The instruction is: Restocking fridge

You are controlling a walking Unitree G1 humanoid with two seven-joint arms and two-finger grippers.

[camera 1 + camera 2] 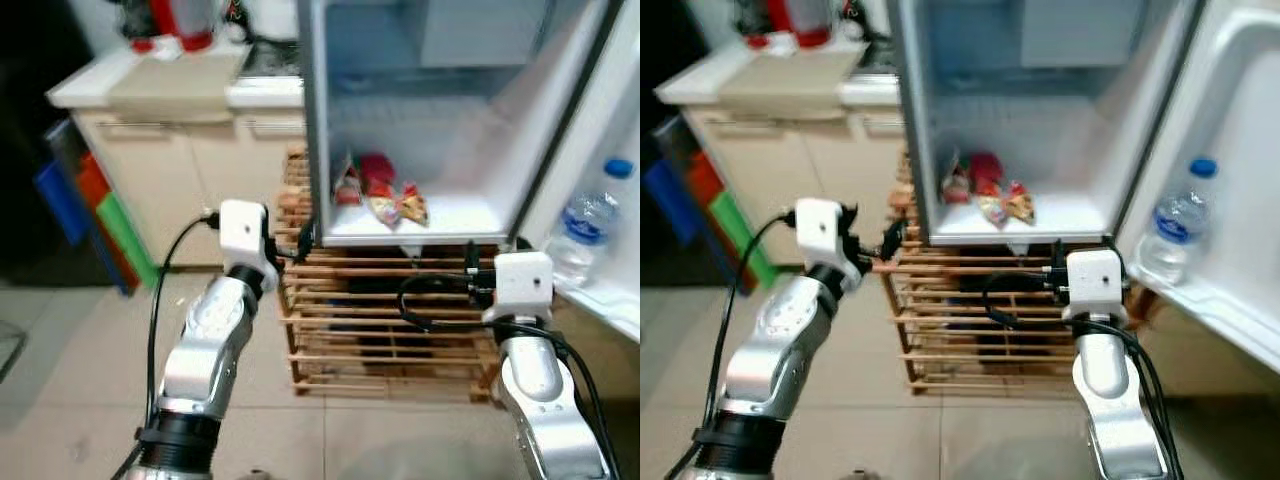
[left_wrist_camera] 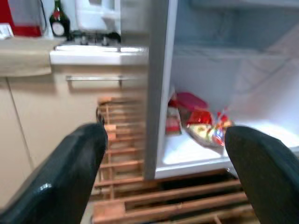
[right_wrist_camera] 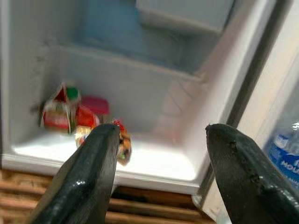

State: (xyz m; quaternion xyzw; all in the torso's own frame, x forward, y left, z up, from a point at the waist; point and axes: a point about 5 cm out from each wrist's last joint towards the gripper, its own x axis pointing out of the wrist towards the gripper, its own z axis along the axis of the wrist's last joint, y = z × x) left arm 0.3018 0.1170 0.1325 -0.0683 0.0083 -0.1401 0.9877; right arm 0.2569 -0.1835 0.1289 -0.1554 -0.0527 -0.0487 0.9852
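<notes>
Red snack packets (image 1: 385, 190) (about four), one water bottle (image 1: 588, 222)

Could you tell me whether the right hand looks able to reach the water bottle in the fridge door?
Probably yes: the right hand is open, and nothing stands between it and the water bottle.

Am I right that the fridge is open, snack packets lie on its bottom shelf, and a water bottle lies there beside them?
Not quite. The water bottle stands upright in the open fridge door's rack, not on the shelf; the right eye view shows it. The snack packets do lie on the bottom shelf.
</notes>
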